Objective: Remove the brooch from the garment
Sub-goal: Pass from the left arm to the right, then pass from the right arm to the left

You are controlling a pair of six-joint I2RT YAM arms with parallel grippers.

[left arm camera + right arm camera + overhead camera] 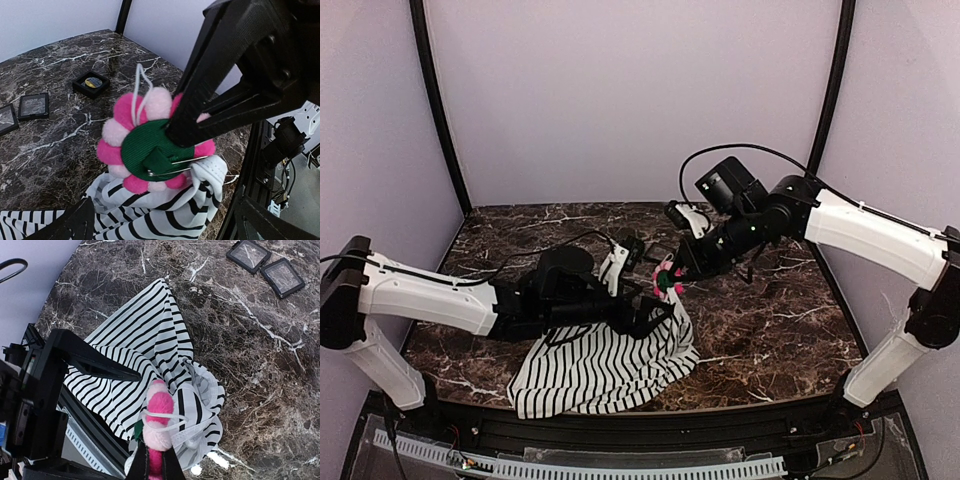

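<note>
Small pink and white flower-shaped brooch [150, 150] is held up, and the soft white garment with black stripes [600, 365] hangs from its thin metal pin [175, 165].
The right tool [682, 272] is clamped on the brooch edge over the middle of the dark marble counter [770, 320]. The left tool [635, 297] stands wide apart just beside the cloth. The brooch looks light and squashy, so the firm green back seems the best hold, away from the pin.

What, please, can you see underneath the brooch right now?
The striped garment bunches beneath the brooch, gathered up to its metal pin; the table under that cloth is hidden.

Fuzzy brooch [150, 145], soft cloth garment [600, 365], glossy marble table [780, 330].
</note>
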